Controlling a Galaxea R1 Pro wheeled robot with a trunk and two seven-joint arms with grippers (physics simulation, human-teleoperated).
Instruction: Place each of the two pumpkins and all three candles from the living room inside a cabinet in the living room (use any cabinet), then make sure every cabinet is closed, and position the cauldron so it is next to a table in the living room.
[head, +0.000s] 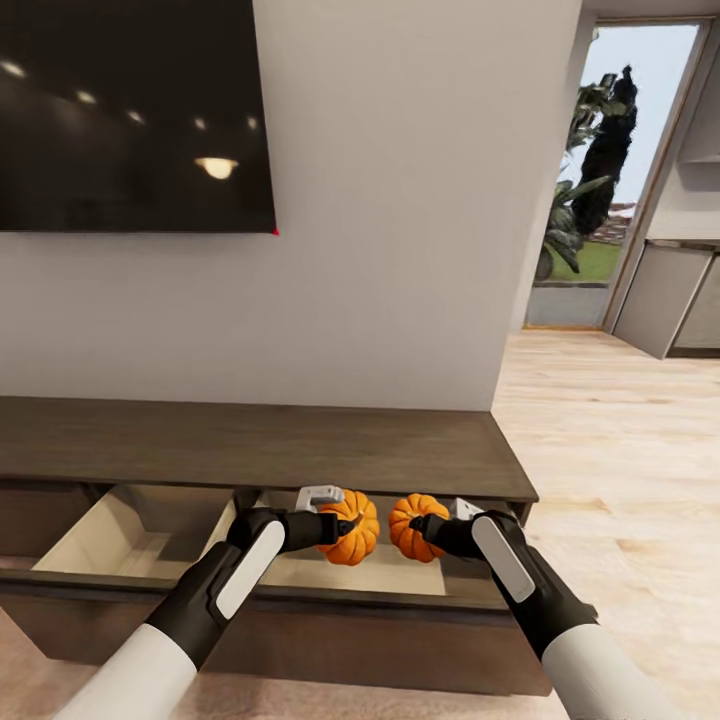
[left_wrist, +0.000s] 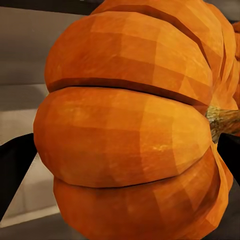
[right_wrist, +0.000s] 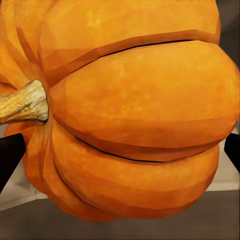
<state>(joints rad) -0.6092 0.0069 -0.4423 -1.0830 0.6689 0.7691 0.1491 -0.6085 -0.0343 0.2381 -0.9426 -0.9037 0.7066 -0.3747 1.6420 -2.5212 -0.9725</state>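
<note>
While cabinet (head: 300, 450) drawer gapes under them, left pincer (head: 345, 525) grips pumpkin (head: 354, 527), right pincer (head: 418, 528) grips second pumpkin (head: 412, 527).

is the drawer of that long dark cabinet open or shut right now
Open. The cabinet has its drawer pulled out, its pale inside exposed below the two held pumpkins.

Both arms share one build. The left arm (head: 215, 590), at 7 o'clock in the head view, has a glossy white forearm shell, then a black wrist section bearing a long pale grey inlay panel with rounded ends. The right arm (head: 530, 590), at 5 o'clock, matches it: white shell, black wrist, same grey panel. Each narrows to a matte black gripper housing. Black finger edges (left_wrist: 12, 165) show in the wrist views.
</note>
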